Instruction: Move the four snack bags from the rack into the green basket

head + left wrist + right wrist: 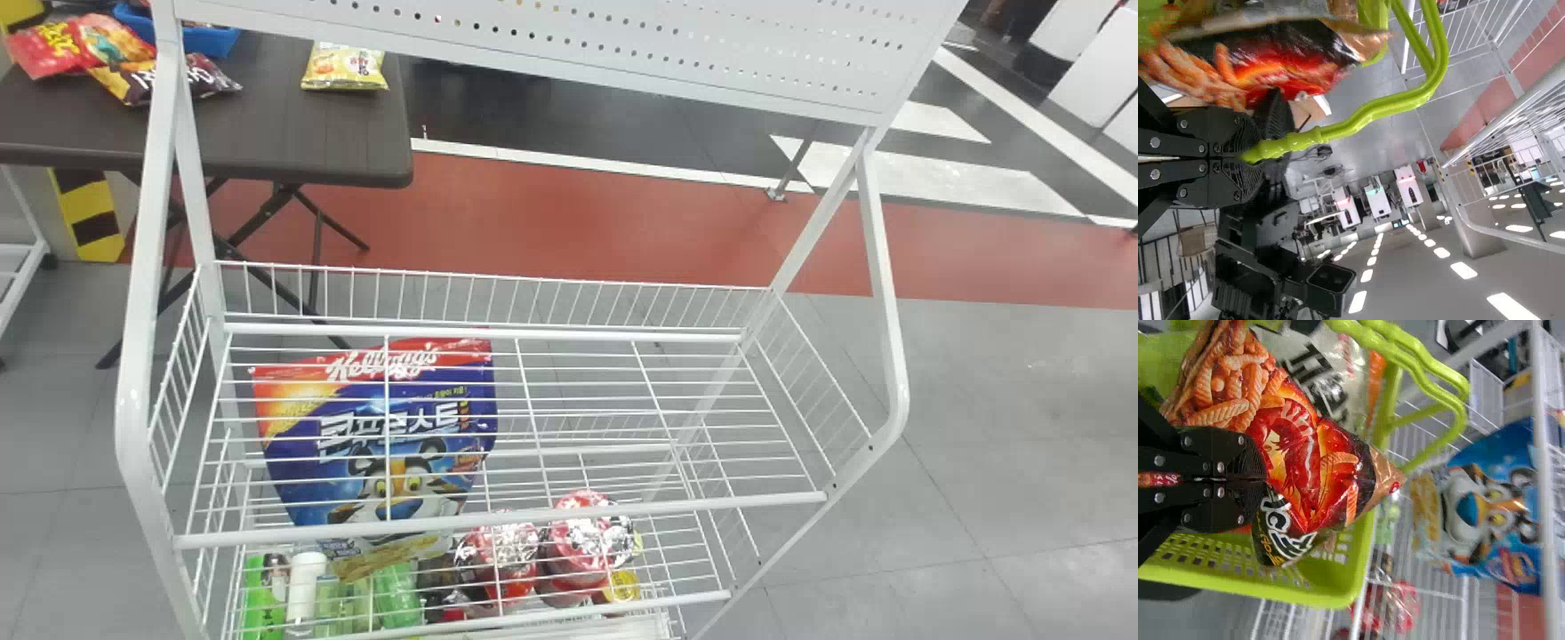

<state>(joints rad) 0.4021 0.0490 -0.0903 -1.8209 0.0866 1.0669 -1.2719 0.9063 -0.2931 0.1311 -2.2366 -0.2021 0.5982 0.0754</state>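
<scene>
The left gripper (pixel 1248 157) is shut on the handle (pixel 1371 108) of the green basket. In the right wrist view the right gripper (pixel 1261 477) is shut on a red and black snack bag (pixel 1301 460), which hangs over the green basket (pixel 1328 583). A pale silver bag (pixel 1328 370) lies inside the basket, partly covered by the held bag. The same red and black bag (pixel 1285 63) shows near the handle in the left wrist view. The white wire rack (pixel 498 526) stands in the head view.
A blue cereal bag (pixel 382 453) and foil-topped red tubs (pixel 582 542) sit below the rack's upper wires. Beyond the rack, a dark table (pixel 293 133) carries several other snack bags. The rack's post (pixel 1543 487) rises beside the basket. Black arm parts (pixel 1271 267) are near the left gripper.
</scene>
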